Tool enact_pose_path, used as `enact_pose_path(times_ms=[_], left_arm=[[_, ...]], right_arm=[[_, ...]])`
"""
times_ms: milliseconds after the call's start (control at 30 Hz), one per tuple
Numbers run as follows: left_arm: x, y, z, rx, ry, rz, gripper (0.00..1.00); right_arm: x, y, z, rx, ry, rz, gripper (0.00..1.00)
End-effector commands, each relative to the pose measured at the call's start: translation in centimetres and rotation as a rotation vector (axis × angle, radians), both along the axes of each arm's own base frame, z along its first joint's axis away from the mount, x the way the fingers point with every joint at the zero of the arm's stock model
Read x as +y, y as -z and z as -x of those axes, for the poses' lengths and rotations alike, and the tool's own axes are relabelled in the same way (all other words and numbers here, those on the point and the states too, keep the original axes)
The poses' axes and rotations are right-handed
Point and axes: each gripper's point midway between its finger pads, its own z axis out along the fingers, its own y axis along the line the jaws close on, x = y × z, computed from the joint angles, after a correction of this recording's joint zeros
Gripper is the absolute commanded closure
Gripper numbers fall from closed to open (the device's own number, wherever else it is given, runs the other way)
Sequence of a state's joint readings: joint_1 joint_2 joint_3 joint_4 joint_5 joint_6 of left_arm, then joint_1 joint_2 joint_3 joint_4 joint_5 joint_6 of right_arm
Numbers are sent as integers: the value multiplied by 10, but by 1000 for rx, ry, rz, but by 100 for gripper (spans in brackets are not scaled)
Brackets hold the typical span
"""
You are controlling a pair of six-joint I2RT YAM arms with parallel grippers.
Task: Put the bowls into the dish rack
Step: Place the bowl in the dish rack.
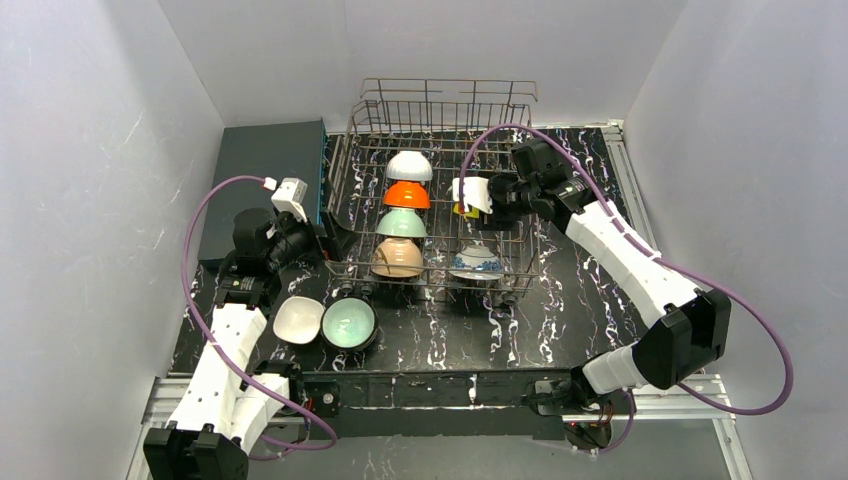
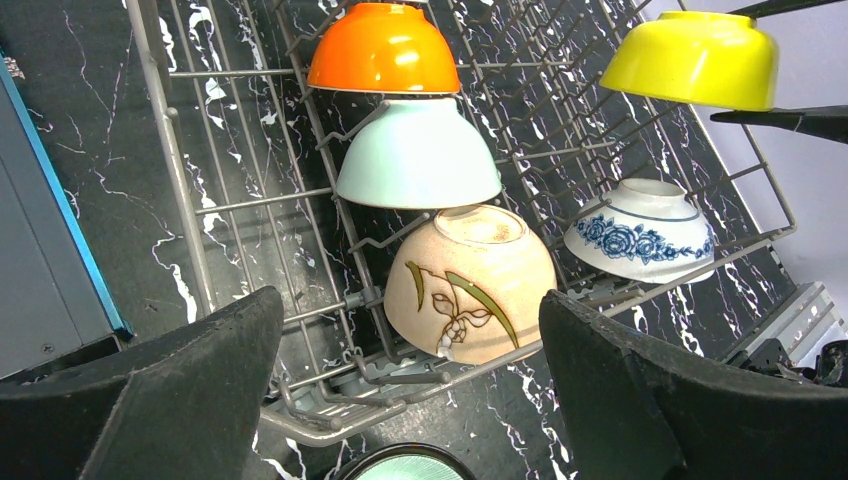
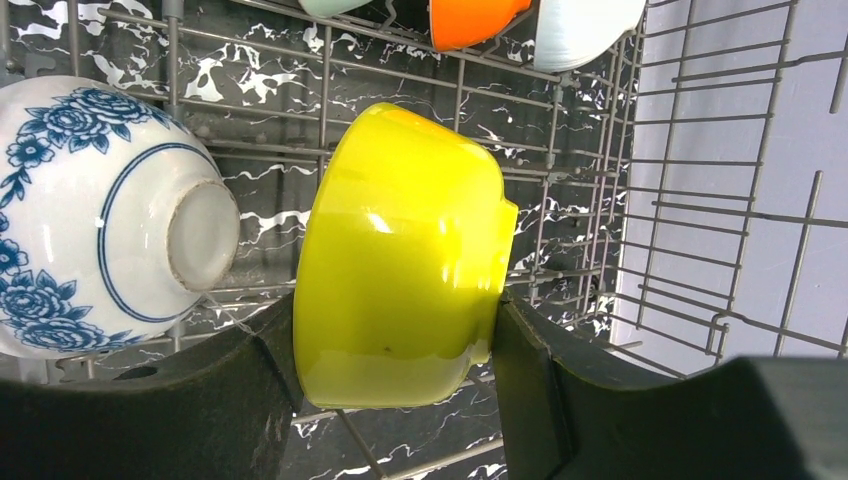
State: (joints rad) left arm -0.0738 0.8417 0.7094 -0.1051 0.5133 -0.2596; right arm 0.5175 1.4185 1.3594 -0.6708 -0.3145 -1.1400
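Note:
The silver wire dish rack (image 1: 445, 105) stands mid-table. Its left row holds upside-down white (image 1: 409, 166), orange (image 1: 406, 194), mint green (image 1: 401, 222) and peach-tan (image 1: 397, 258) bowls. A blue-and-white bowl (image 1: 476, 262) sits at its front right. My right gripper (image 3: 395, 310) is shut on a yellow bowl (image 3: 400, 255), held on edge above the rack floor behind the blue-and-white bowl (image 3: 95, 215). My left gripper (image 2: 408, 300) hangs wide open and empty outside the rack's front left corner, facing the peach-tan bowl (image 2: 470, 280). A white bowl (image 1: 298, 320) and a dark bowl with a mint inside (image 1: 349, 324) sit upright on the table.
A flat dark grey slab (image 1: 265, 170) lies left of the rack, close to the left wrist. White walls close in on both sides and the back. The rack's raised wire sides (image 3: 700, 200) stand well clear of the held yellow bowl.

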Motion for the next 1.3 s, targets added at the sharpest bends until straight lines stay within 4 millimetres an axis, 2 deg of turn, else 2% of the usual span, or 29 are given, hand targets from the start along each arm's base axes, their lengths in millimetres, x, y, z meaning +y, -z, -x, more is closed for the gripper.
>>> enact_pose_path(times_ms=[0,333,633,733,967,1267], left_arm=[[-2,1,2,-3,17,5,2],[-2,1,2,-2,18,6,2],[-2,1,2,-1,21,7,2],[-2,1,2,1,22,8,2],[-3,1,2,0,23,9,2],[-3,1,2,1,26,12,2]], right_arm=[[8,-8,-4,-12,0,-38,99],[5,24,-6,48,15,17,99],[6,43,-5,86,15,32,99],[7,47,-4,97,14,28,99],[14,41,-6,91,9,-13,99],[10,59,-1,142,13,26,98]])
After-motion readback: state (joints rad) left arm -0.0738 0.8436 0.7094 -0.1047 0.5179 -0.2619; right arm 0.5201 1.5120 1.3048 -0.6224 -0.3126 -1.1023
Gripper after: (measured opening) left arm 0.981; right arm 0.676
